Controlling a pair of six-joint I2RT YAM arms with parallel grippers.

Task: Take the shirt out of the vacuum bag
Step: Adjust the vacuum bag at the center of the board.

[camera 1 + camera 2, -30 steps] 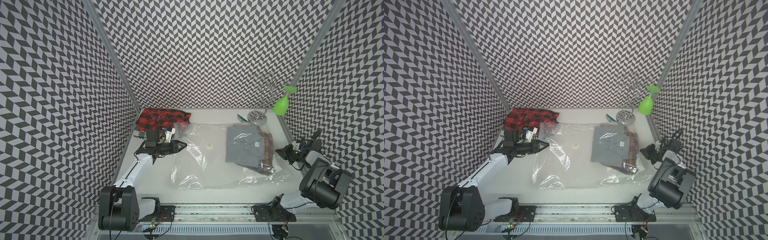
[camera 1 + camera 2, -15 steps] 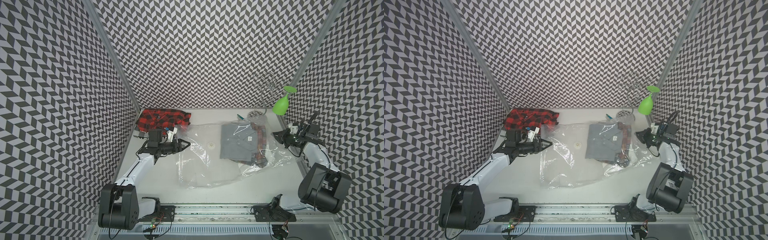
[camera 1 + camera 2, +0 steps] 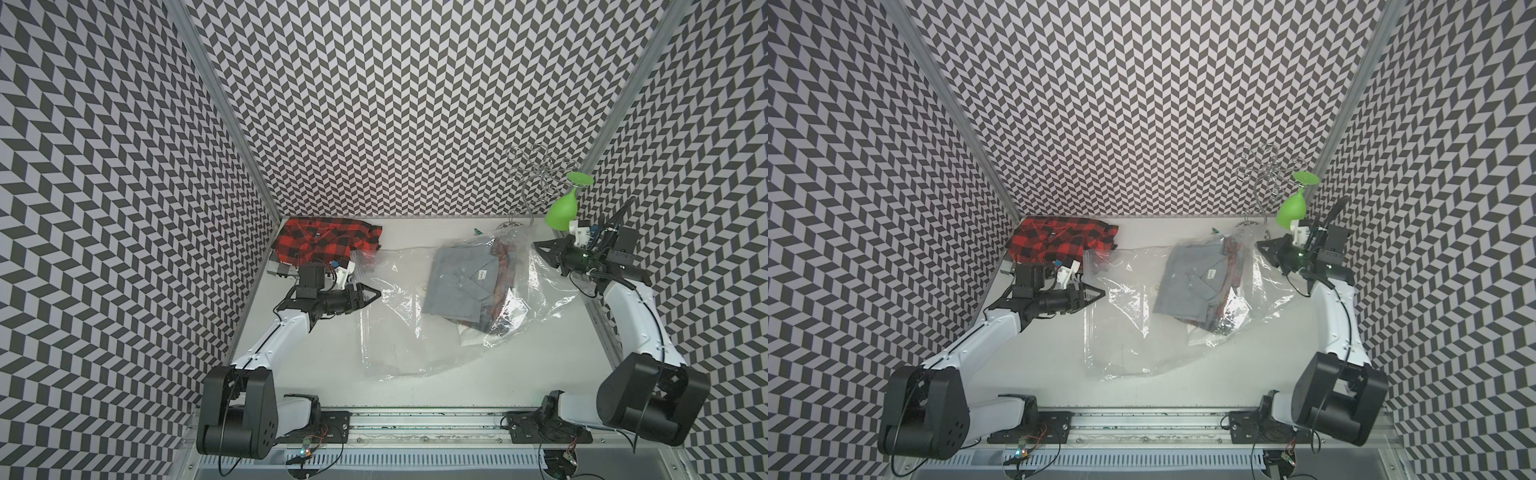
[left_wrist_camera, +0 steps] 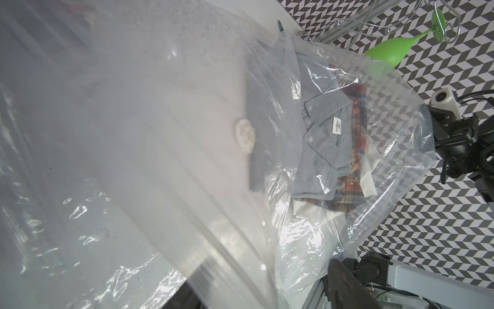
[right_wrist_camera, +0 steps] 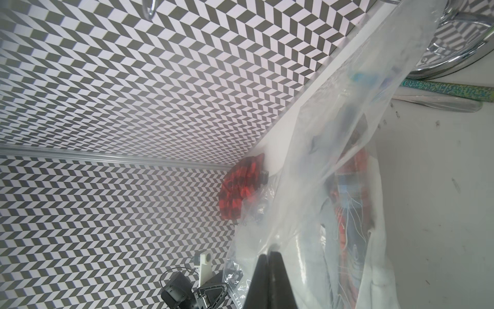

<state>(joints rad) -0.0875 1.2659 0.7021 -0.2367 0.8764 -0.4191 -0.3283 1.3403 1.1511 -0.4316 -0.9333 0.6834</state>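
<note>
Tipping step, apparently: large clear crinkly plastic vacuum bag (image 3: 399,332) at frame centre in both top views, right end lifted by right gripper (image 3: 538,247), pressed together on the film; folded grey collared shirt (image 3: 461,278) inside, right of centre; left gripper (image 3: 376,294) spread at the bag's left edge, apparently empty; next: a reach inside to pinch fabric, not plastic; clamped black fingertips (image 5: 278,273) plain only in right wrist view; collar buttons (image 4: 310,99) only in left wrist view.

Grey shirt (image 4: 324,144) lies inside crinkled vacuum bag (image 4: 149,192)
</note>
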